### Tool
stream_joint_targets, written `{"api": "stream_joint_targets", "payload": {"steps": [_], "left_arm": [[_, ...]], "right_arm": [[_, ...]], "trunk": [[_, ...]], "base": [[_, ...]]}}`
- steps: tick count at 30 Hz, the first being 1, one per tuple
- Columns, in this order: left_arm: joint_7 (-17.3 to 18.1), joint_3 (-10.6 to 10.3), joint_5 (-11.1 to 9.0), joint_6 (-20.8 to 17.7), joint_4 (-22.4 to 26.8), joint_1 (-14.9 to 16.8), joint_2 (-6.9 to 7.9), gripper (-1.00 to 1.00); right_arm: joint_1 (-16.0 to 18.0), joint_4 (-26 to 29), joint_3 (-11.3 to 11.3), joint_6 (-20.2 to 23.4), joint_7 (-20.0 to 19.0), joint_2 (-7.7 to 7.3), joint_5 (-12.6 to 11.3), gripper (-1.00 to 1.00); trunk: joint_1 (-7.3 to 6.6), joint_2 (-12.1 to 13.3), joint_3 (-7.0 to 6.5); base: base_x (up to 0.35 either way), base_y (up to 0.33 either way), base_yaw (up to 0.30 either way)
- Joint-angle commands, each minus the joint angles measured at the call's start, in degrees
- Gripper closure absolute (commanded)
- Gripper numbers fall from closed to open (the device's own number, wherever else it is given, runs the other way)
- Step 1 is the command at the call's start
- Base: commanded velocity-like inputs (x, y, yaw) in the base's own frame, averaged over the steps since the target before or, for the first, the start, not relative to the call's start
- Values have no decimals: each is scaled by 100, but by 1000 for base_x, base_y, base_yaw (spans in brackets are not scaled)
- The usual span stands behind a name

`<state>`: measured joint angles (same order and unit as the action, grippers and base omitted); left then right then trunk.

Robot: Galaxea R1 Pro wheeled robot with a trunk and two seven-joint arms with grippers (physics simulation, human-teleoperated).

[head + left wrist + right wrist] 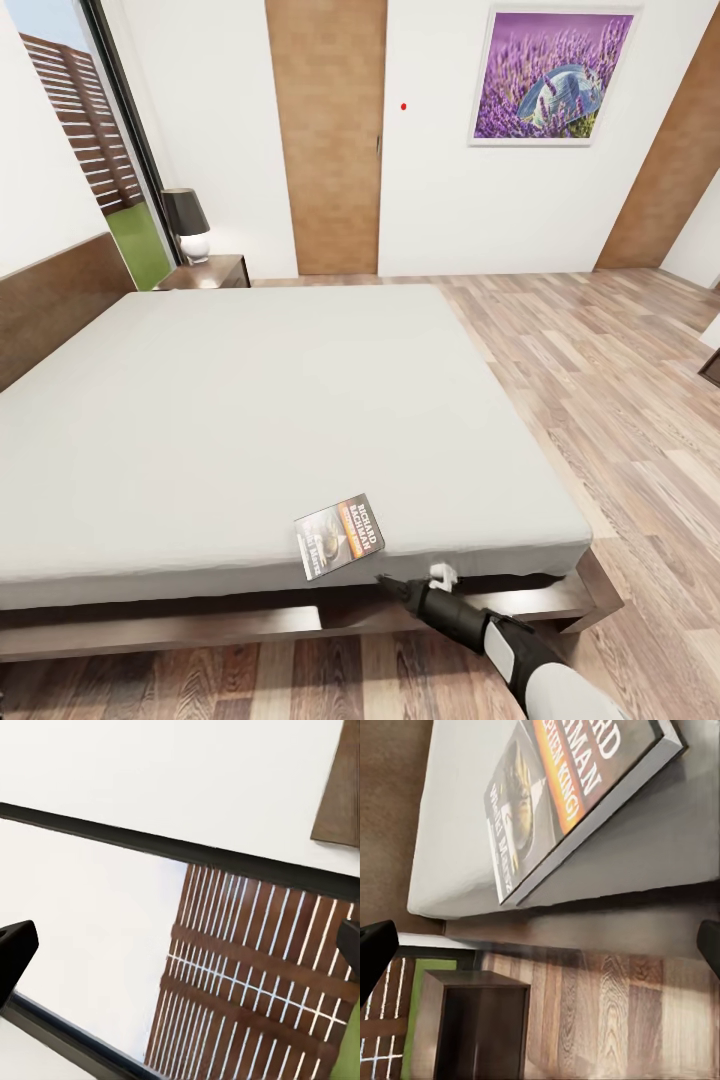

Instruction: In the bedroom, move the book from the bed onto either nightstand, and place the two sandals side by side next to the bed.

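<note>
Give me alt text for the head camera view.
A paperback book lies at the near edge of a large grey bed, with the robot's right gripper just below it at the bed frame. Beyond are a nightstand with a lamp, a wooden door and a lavender picture.

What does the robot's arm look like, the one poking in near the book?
The right arm has a white rounded shell, then a black tapered wrist, a small white clip-like bracket and dark fingers. In both wrist views the fingers are plain matte black blocks. No cables or markings show.
</note>
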<state>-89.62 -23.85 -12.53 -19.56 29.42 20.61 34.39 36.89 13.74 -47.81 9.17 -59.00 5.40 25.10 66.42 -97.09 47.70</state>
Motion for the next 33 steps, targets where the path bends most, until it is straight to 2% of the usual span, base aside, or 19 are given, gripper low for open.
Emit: {"api": "stream_joint_targets", "payload": {"steps": [1, 12, 13, 33], "left_arm": [[-38, -49, -54, -94, -9, -3, -24, -100], [36, -50, -41, -187, -60, -32, -380, -100], [40, -50, -41, -189, -60, -33, -417, -100], [67, -50, -34, -203, -65, -38, -433, -100]], "right_arm": [[-30, 25, -46, 62, -26, -14, 41, -100], [-387, 47, -36, 67, -15, -84, 72, -100], [-563, 48, -36, 67, -14, -86, 72, -100], [-586, 54, -35, 68, -21, -100, 74, -100]], "trunk": [[0, -3, 5], [0, -3, 5], [0, -3, 5], [0, -3, 5]], "base": [[0, 0, 0], [0, 0, 0], [0, 0, 0], [0, 0, 0]]}}
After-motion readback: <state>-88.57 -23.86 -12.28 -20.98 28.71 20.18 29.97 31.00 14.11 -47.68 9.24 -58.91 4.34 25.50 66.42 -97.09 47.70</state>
